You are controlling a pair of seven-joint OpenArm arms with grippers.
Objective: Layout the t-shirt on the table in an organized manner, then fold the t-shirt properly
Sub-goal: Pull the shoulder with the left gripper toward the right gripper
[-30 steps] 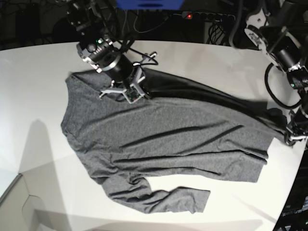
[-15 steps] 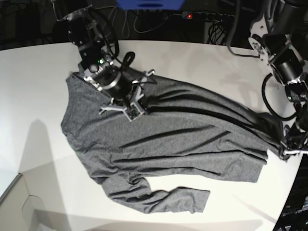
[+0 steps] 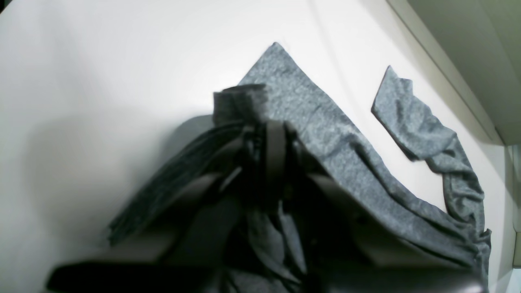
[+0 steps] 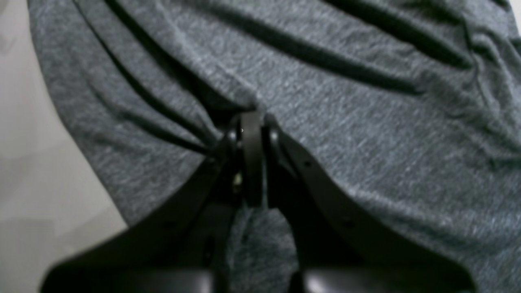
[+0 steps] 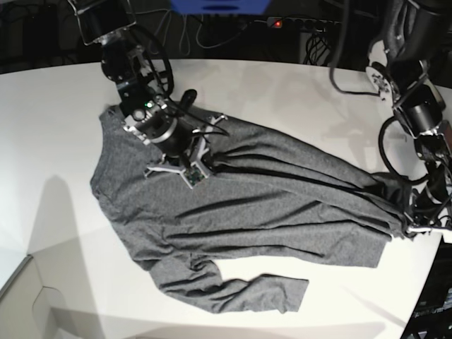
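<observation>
White surface [image 5: 56,106] gives little grip to my limp, light long-sleeved t-shirt [image 5: 240,205], so right pincer [image 4: 252,122] and left pincer [image 3: 272,130] stay clenched on bunched fabric; hems and seams look safest.

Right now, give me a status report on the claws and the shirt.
Left claw shut on t-shirt hem. Right claw shut, pinching fabric mid-body. T-shirt stretched, creased across table, one sleeve bent. Nothing in the way.

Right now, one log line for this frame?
phase: spreading | left gripper: shut on shirt hem | right gripper: shut on shirt mid-body | shirt: creased on table
</observation>
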